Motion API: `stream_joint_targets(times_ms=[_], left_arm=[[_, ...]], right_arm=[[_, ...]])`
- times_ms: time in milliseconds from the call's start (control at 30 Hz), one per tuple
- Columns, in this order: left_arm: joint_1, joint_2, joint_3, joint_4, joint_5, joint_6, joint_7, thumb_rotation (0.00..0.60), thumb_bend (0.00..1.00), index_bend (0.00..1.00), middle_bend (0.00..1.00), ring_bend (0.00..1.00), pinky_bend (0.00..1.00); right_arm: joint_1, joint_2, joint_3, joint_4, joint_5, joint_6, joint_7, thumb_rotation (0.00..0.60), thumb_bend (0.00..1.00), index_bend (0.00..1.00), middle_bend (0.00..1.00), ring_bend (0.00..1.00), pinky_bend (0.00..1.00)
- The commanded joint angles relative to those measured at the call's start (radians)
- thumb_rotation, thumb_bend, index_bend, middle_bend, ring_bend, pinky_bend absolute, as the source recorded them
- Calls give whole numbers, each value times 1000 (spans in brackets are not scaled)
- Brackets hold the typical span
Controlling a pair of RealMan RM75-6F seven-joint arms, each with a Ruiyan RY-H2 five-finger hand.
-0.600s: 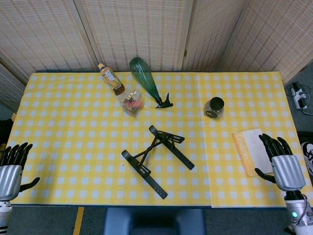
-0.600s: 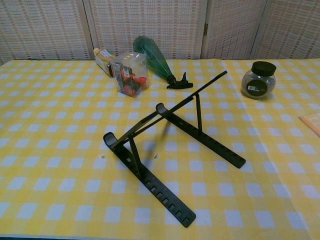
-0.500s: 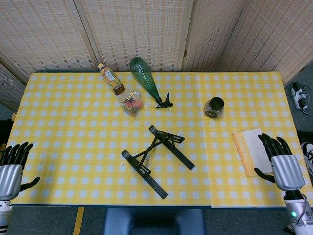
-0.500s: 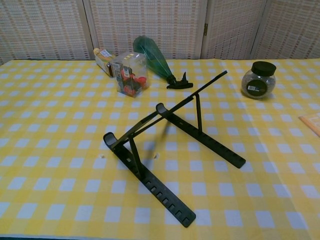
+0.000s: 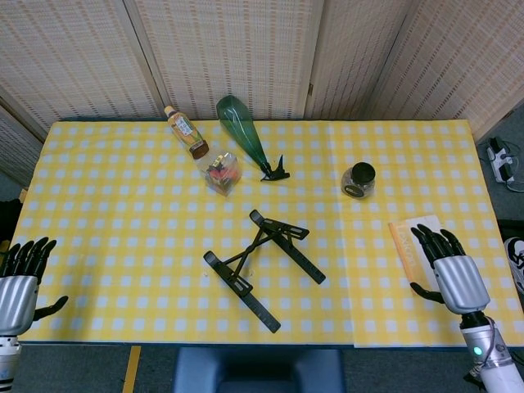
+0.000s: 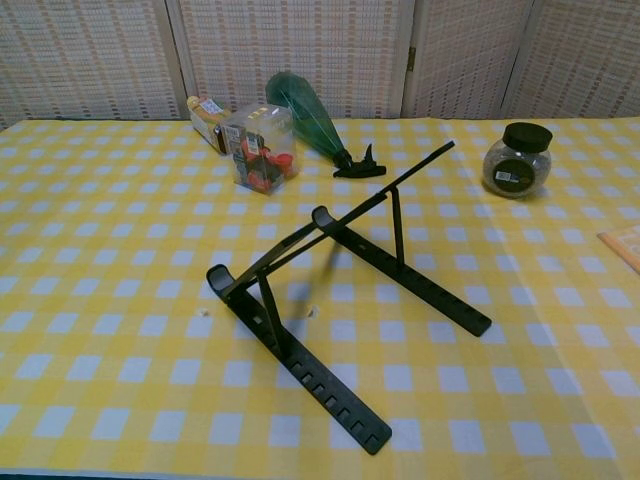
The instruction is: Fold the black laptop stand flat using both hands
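The black laptop stand [image 5: 262, 266] sits unfolded near the middle front of the yellow checked table, its two long rails on the cloth and its props raised; the chest view shows the laptop stand [image 6: 340, 300] standing open with nothing touching it. My left hand [image 5: 18, 282] hovers at the table's front left corner, fingers extended and empty. My right hand [image 5: 450, 272] is at the front right, over the orange-edged booklet [image 5: 413, 246], fingers spread and holding nothing. Neither hand appears in the chest view.
Along the back lie a tea bottle [image 5: 186, 131], a green spray bottle [image 5: 246, 143] on its side and a clear box of red items [image 5: 219, 172]. A dark-lidded glass jar [image 5: 358, 180] stands right of centre. A folding screen backs the table.
My right hand has moved left and slightly forward, now over the booklet. The stand and my left hand have not moved.
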Motion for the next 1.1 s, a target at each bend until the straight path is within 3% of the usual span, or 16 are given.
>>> stream_joint_targets(times_ms=[33, 300, 500, 600, 1100], left_arm=[[2, 2, 1, -2, 2, 3, 0, 600, 155, 105, 94, 82, 0], [1, 4, 2, -6, 0, -2, -1, 600, 156, 106, 94, 82, 0], [-1, 6, 3, -9, 1, -5, 3, 600, 156, 106, 94, 82, 0], [0, 6, 2, -9, -1, -4, 1, 600, 156, 106, 94, 82, 0], [-7, 4, -2, -7, -3, -13, 1, 600, 156, 106, 94, 82, 0]], right_arm=[[36, -9, -1, -7, -5, -50, 34, 600, 186, 0, 68, 153, 101], [153, -29, 8, -46, 16, -238, 161, 600, 199, 0, 2, 81, 100], [259, -60, 6, -27, -11, -376, 414, 600, 550, 0, 0, 3, 1], [305, -79, 13, 4, -21, -417, 526, 600, 637, 0, 0, 0, 0], [436, -219, 59, 172, 14, -481, 714, 600, 649, 0, 0, 0, 0]])
